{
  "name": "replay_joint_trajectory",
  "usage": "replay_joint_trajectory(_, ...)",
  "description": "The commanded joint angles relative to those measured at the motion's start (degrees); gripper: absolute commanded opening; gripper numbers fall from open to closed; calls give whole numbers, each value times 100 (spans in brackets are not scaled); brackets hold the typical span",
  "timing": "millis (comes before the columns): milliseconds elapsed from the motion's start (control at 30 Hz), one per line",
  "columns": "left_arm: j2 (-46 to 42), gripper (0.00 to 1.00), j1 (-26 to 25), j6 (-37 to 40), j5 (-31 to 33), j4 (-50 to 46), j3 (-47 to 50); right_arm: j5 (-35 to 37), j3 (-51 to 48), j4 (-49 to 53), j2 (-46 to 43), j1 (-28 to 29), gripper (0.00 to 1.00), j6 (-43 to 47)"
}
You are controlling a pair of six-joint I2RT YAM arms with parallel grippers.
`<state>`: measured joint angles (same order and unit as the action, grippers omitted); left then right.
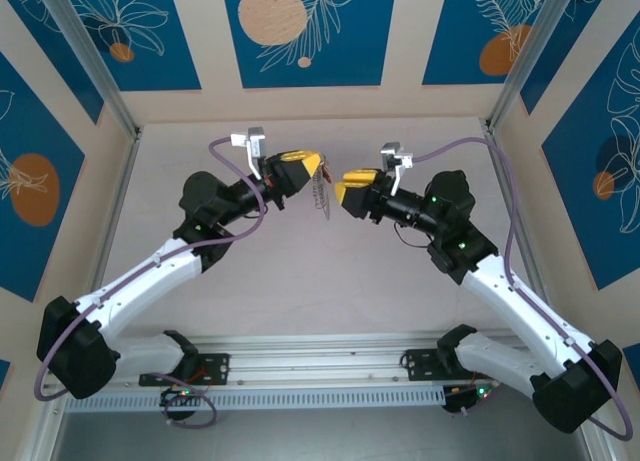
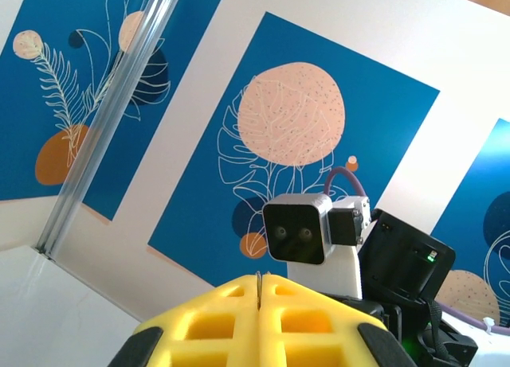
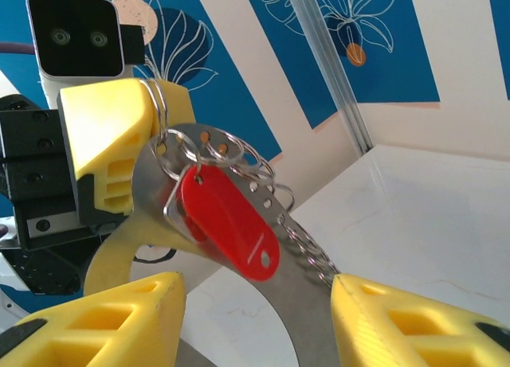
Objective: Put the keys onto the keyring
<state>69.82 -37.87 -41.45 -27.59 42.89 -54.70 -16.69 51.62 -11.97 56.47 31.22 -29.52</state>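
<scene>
We see the left gripper (image 1: 308, 166) clamped shut on the wire rings at the top of the keyring (image 3: 147, 196), which hangs well above the bench (image 1: 320, 311) with the red key (image 3: 227, 224) lying against its grey loop. The right gripper (image 3: 255, 319) stands half open, with its fingers still short of the loop's lower part. We judge that closing off-centre could swing the dangling loop, twist it out of the thin pinch, or knock the key off. We cannot tell whether the key is fully threaded.

Dangling keyring (image 1: 321, 194) blocks gap between left gripper (image 1: 313, 167), right gripper (image 1: 347, 187); tabletop (image 1: 330, 286) open.
</scene>
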Motion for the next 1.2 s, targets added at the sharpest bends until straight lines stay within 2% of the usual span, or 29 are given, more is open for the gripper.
replay_joint_trajectory(0,11,0,-91,169,-236,385,-249,61,271,-181,56,100,52,214)
replay_joint_trajectory(267,54,0,-168,265,-317,322,-405,-13,557,-183,300,302,51,332)
replay_joint_trajectory(367,70,0,-208,289,-319,317,-449,-58,638,-183,427,373,48,359)
replay_joint_trajectory(600,123,0,-274,336,-311,307,-523,-150,771,-140,635,582,14,447)
replay_joint_trajectory(767,152,0,-309,362,-308,307,-561,-167,806,-74,692,704,5,504)
replay_joint_trajectory(833,162,0,-325,369,-299,300,-576,-159,811,-15,688,726,5,526)
replay_joint_trajectory(1000,160,0,-333,393,-282,293,-601,-78,668,278,476,727,29,618)
replay_joint_trajectory(1100,156,0,-335,388,-273,305,-612,13,468,414,234,677,37,606)
replay_joint_trajectory(1167,162,0,-335,380,-273,325,-616,13,341,517,84,644,39,579)
